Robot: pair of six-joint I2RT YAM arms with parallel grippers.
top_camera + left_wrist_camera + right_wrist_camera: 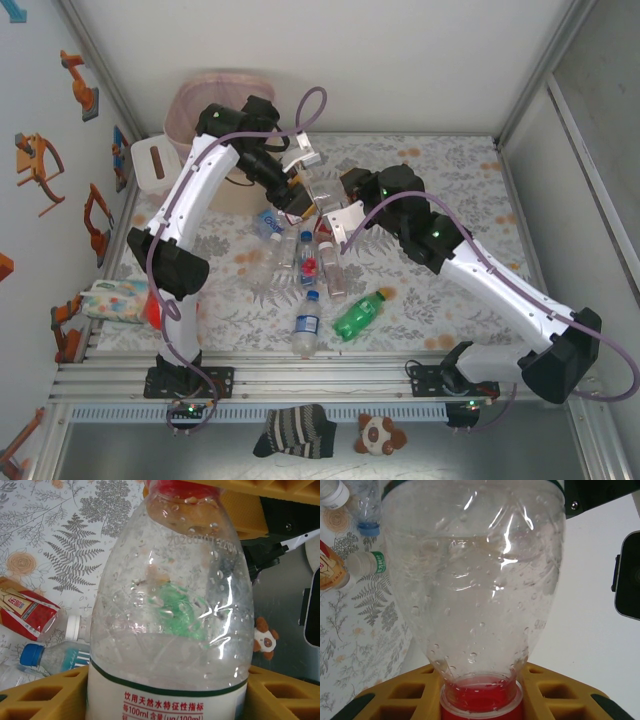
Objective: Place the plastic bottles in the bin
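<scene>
one clear plastic bottle with a red cap and a white label [170,595] is held in the air above the middle of the floral-patterned table [450,180], spanned between the two arms.

right gripper [481,702]: clenched on the neck of this bottle, at the red cap.

left gripper [167,695]: its two yellow fingers [40,695] flank the labelled body, one on each side. it cannot be told whether they press on it or stand just off it.

one tall beige bin with a pink liner [180,110] stands at the far left corner, apart from the held bottle. one white box with an oval slot [155,162] stands just beside it.

on the table, just near of the grippers, lies one cluster of small plastic bottles [305,255]. at least five are visible. they overlap, so the exact count cannot be told.

closer to the arm bases lie two more, near each other: one clear bottle with a blue cap [307,323] and, to its right, one green plastic bottle [358,314].
</scene>
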